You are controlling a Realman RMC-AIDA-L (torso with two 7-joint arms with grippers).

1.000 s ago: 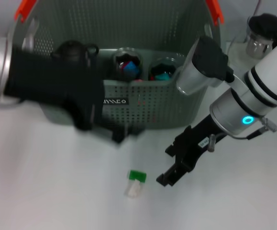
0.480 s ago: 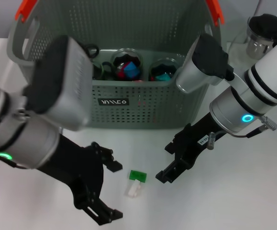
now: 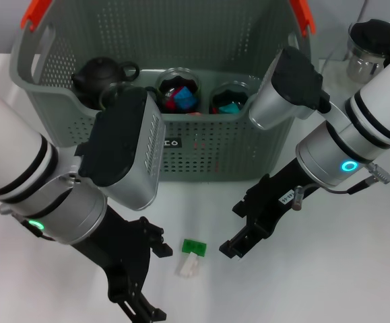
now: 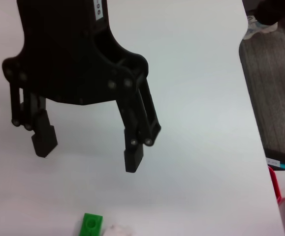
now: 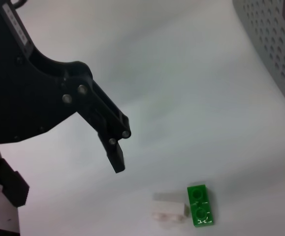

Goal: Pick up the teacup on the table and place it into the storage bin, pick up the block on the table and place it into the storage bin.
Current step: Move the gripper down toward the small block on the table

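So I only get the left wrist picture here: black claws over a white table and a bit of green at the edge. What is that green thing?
Observer: A small green block beside a white piece, lying on the table in front of the storage bin.
Operator: Is anything else near it?
Observer: Yes, the right gripper hangs just beside the block, on the far side from the left gripper.
Operator: Are the other claws open too?
Observer: Yes, both are open and hold nothing.
Operator: And what is in the bin?
Observer: A dark teapot and two glass cups with coloured pieces inside.
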